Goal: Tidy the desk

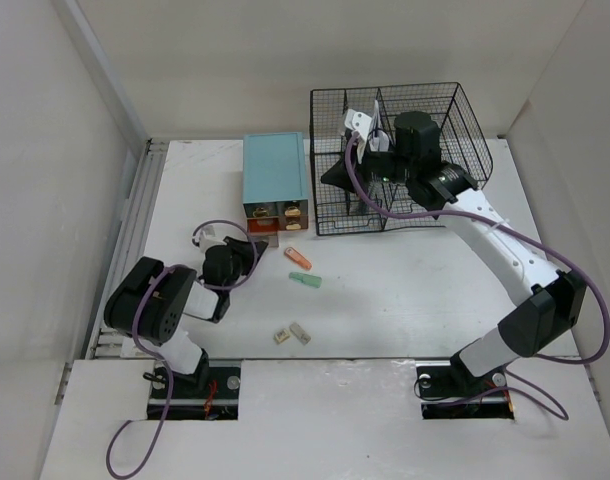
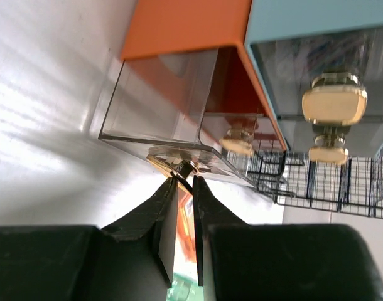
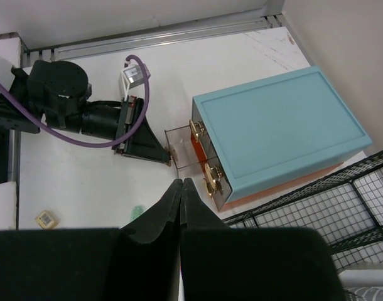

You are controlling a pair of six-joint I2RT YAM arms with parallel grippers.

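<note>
Your left tool (image 2: 184, 183) sits low over the white surface (image 1: 415, 300), on its left side, just in front of the blue-topped drawer box (image 1: 275, 168). Its two black fingers are pinched narrow on the little gold knob (image 2: 179, 168) of a clear drawer (image 2: 160, 106) that sticks out of the box. Your right tool (image 3: 181, 188) is up above the black wire rack (image 1: 405, 150) at the back. Its fingers are pressed together with nothing between them.

A grey rail (image 1: 135, 225) runs along the left edge of the surface, and white walls stand around it. The most room to move is in the middle, near a small orange piece (image 1: 297, 258), a green piece (image 1: 305, 281) and two tan bits (image 1: 292, 335). The surface is flat, smooth and shiny.
</note>
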